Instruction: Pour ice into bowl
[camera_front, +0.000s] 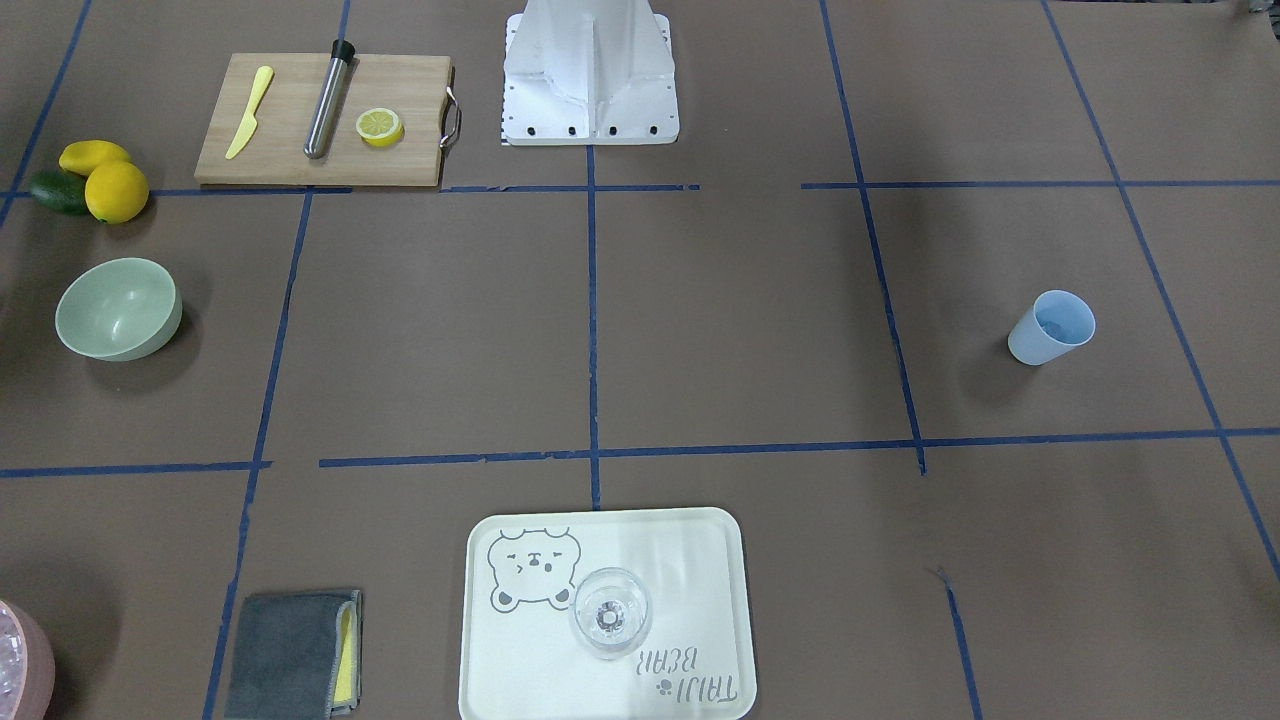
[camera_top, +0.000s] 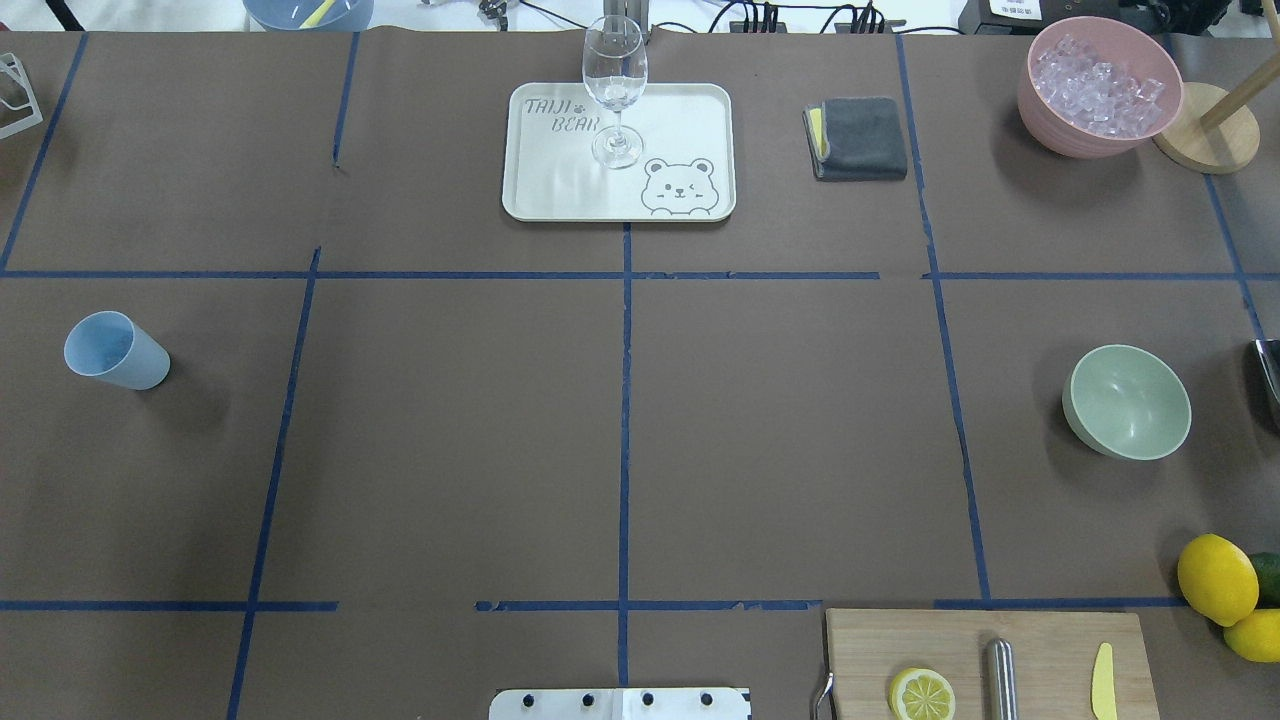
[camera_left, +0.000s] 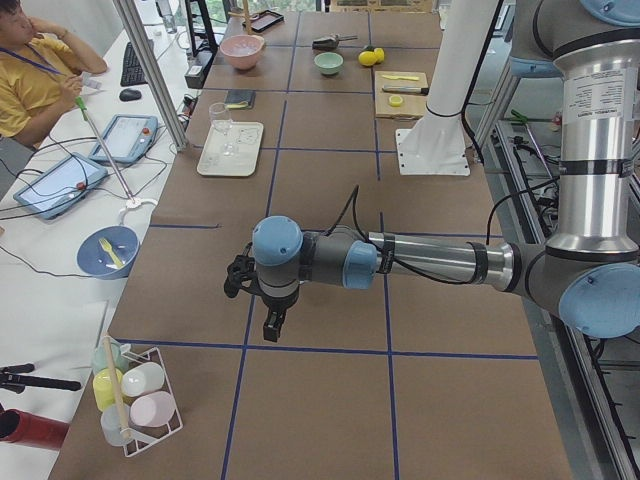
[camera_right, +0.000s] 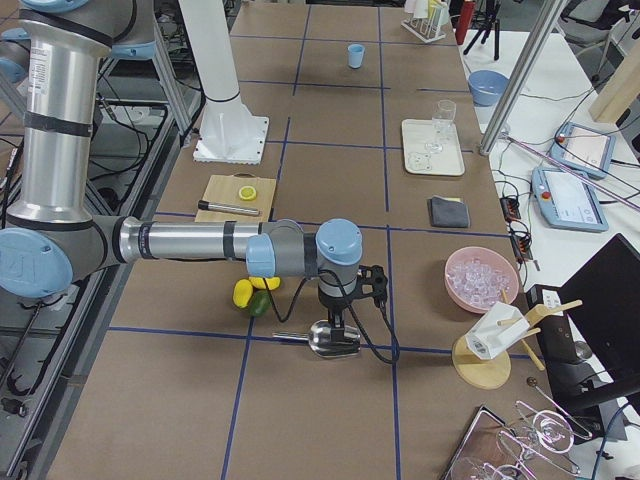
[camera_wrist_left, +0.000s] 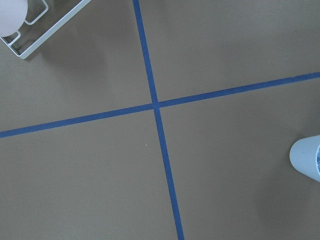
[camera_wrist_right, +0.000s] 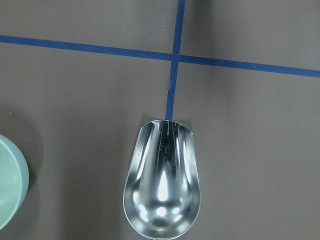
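Scoop (camera_wrist_right: 161, 180) sat empty near the bowl (camera_wrist_right: 11, 182) — right hand (camera_right: 337, 321) wasn't gripping it; best to load ice (camera_top: 1095, 85) modestly.

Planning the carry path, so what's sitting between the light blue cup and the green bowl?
In the overhead view the stretch between the cup and the bowl is bare: only brown table paper crossed by blue tape lines.

On the table:
- one sage-green bowl (camera_front: 118, 308)
- one pink bowl (camera_top: 1050, 125)
- one light blue cup (camera_front: 1050, 327)
- one wine glass (camera_top: 614, 90)
- one tray (camera_front: 690, 560)
- one grey cloth (camera_top: 860, 138)
- one cutting board (camera_front: 410, 110)
- two whole yellow fruits (camera_front: 117, 191)
- one lemon half (camera_front: 380, 127)
- one metal scoop (camera_wrist_right: 162, 180)
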